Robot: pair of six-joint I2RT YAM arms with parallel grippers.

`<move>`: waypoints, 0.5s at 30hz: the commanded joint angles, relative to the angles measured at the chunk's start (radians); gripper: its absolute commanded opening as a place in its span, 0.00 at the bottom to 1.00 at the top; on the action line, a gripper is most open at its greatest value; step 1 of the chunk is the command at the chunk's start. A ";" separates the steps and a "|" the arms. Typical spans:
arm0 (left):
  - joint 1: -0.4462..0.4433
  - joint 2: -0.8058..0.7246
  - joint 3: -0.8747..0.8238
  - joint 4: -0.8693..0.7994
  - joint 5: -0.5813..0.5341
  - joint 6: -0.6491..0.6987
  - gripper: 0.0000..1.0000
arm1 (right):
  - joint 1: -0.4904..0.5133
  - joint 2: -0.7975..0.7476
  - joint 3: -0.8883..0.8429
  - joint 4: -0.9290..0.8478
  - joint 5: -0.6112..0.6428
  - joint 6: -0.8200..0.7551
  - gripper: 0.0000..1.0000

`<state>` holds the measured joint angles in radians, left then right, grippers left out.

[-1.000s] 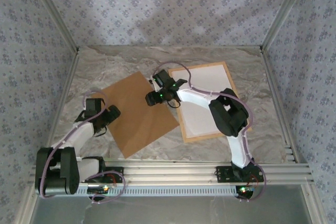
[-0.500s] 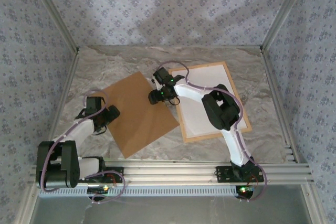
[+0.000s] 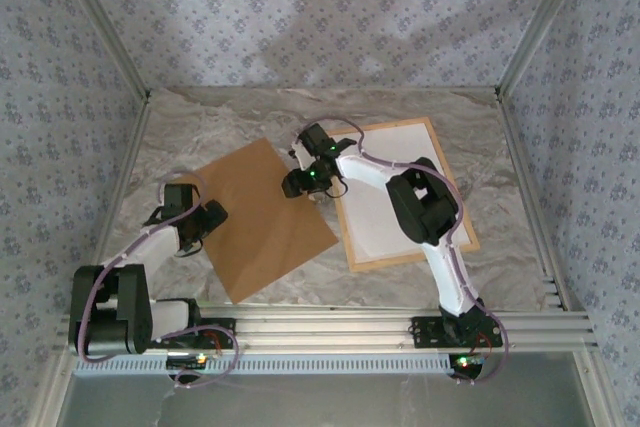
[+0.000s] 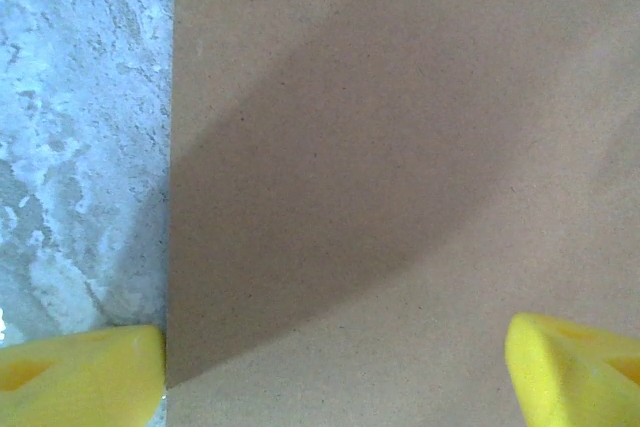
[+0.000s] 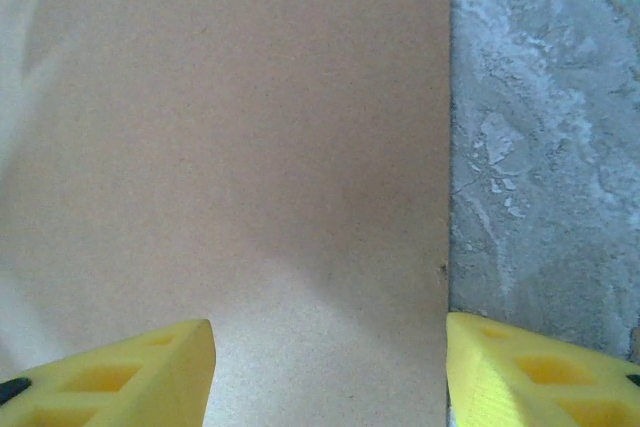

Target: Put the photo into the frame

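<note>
Jaws spread, left gripper (image 4: 325,375) and right gripper (image 5: 330,367) straddle flat brown board (image 3: 265,212) edges; light-wood rectangular frame (image 3: 400,260) beside it: likely light, rigid, grip rim

Light-wood frame (image 3: 378,232) flat, seemingly white-faced

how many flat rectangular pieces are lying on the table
2: the brown board left of centre, and the frame with a white face just right of it. Anything lying under them would be hidden.
</note>
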<state>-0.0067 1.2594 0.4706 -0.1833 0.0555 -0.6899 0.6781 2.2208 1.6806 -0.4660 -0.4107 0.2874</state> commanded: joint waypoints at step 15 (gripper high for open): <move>-0.023 0.102 -0.062 0.251 0.285 -0.029 0.90 | -0.004 -0.194 -0.232 0.351 -0.511 0.130 0.50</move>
<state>-0.0063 1.2633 0.4706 -0.1818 0.0551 -0.6933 0.6098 2.1010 1.4662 -0.2794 -0.6407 0.3656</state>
